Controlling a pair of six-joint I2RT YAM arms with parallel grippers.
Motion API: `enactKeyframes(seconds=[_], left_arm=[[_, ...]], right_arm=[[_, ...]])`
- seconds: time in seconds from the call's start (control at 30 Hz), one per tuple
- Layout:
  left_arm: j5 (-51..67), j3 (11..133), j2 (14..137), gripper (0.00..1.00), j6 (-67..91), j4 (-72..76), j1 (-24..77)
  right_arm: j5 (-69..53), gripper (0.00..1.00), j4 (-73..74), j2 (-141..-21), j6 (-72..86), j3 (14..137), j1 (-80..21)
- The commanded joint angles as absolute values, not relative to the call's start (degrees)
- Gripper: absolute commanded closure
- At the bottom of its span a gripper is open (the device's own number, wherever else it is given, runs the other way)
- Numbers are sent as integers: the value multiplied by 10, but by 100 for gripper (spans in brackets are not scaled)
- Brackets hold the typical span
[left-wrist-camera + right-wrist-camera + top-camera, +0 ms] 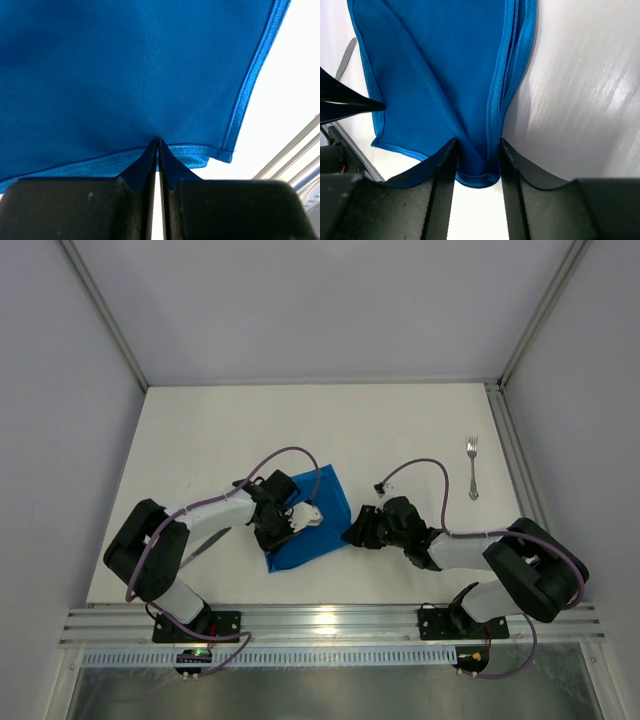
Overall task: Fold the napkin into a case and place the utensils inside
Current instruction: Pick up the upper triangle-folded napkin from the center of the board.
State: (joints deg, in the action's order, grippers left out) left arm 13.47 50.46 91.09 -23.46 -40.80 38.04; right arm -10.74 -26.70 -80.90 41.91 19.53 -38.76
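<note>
Left tool [158,145]: jaws pressed together, tips pinching the hem of the napkin [125,65] at its near edge. The cloth fans out taut from the pinch, which suggests the grip serves to anchor or lift that edge while the other side is worked.

Right tool [477,145]: jaws spread, standing astride a bunched corner of the napkin. The cloth between them sits as a loose rounded loop, not squeezed flat, so I judge this a straddle and not a firm pinch. Several hems lie stacked along the edge running away from this corner, so the napkin is already doubled at least once.

Seen from above, the napkin lies on the tabletop [400,430] between the two tools, a slanted blue patch with the left tool on its left side and the right tool at its right corner. It is broader than a narrow case; folding appears unfinished, and no pouch opening is visible.

Knife [205,543]: lies on the tabletop left of the napkin, beside the left arm, apart from the cloth.

Fork [472,468]: farthest item, lying well apart to the right near the tabletop's right edge. Neither utensil is in the napkin, and neither tool touches them.
</note>
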Motion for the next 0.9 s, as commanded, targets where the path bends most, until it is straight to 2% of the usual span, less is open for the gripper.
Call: enactKeyframes(seconds=[0.0, 0.07, 0.13, 0.3, 0.5, 0.6, 0.77, 0.87], left_arm=[[98, 464, 942, 94, -259, -352, 382], [97, 462, 937, 94, -260, -352, 382], [95, 464, 933, 93, -262, -353, 381], [102, 474, 910, 89, -259, -367, 382], [153, 519, 819, 63, -246, -391, 388], [142, 540, 791, 53, -236, -389, 412], [58, 507, 799, 46, -224, -310, 479], [13, 481, 795, 39, -224, -258, 547]], right_arm=[[-123, 58, -261, -801, 420, 166, -386], [-127, 63, -258, -798, 420, 169, -386], [-134, 72, -256, -802, 421, 177, -386], [-136, 79, -233, -810, 418, 204, -385], [-141, 86, -193, -814, 430, 236, -386], [-139, 91, -169, -810, 446, 250, -387], [-153, 96, -112, -811, 474, 288, -386], [-152, 96, -71, -814, 492, 324, -386]])
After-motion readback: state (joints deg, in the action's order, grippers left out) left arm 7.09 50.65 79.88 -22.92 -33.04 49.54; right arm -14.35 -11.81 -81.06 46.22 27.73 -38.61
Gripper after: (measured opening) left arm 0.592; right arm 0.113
